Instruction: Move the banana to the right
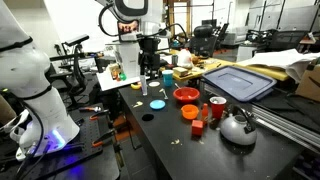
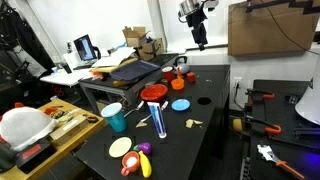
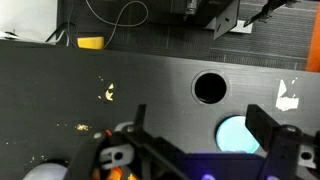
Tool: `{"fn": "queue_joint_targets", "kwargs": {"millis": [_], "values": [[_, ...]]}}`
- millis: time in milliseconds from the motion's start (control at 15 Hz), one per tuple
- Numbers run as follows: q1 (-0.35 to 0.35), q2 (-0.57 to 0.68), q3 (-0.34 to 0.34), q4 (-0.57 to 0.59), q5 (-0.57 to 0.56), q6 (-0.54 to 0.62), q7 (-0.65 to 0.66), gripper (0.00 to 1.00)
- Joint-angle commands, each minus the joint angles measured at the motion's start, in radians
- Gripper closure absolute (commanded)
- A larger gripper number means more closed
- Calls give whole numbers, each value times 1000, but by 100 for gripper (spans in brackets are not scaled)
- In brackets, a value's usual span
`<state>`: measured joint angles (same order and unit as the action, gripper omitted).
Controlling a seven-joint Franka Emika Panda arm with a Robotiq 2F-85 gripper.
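Nearest the lens in an exterior view, the banana (image 2: 146, 165) is lying at the 6 o'clock end of the dark surface (image 2: 215, 135). It is sitting just beside a red cup (image 2: 130, 166) at its 9 o'clock, and a round plate (image 2: 120, 148) is resting at its 11 o'clock. Further toward 12 o'clock a teal cup (image 2: 115, 117) is standing upright, and beyond it a red bowl (image 2: 153, 94) is sitting with a pale blue disc (image 2: 180, 104) near it at 4 o'clock. A round hole (image 2: 203, 99) is showing in the surface at the disc's 2 o'clock. The tool (image 2: 201, 44) is hanging high above the surface at 12 o'clock, well apart from the banana and touching nothing. In the wrist view its two fingers (image 3: 268, 125) are standing wide apart with nothing between them. Below them the hole (image 3: 209, 87) and the disc (image 3: 238, 133) are showing on the bare surface (image 3: 150, 75). A white scrap (image 3: 288, 97) is lying at 3 o'clock of the hole, and yellow crumbs (image 3: 108, 93) are lying at its 9 o'clock. The banana is not showing in that view.
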<state>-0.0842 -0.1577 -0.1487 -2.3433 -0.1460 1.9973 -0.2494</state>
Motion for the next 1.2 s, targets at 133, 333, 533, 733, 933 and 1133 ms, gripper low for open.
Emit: {"fn": "queue_joint_targets", "kwargs": {"millis": [133, 333, 533, 733, 933, 1133], "values": [[-6, 2, 10, -6, 3, 12, 8, 0], [3, 10, 22, -9, 25, 37, 24, 0], [18, 24, 45, 0, 58, 62, 57, 0], [45, 37, 81, 4, 127, 93, 100, 0], [82, 57, 127, 19, 181, 114, 164, 0], [123, 83, 176, 37, 229, 138, 231, 0]]}}
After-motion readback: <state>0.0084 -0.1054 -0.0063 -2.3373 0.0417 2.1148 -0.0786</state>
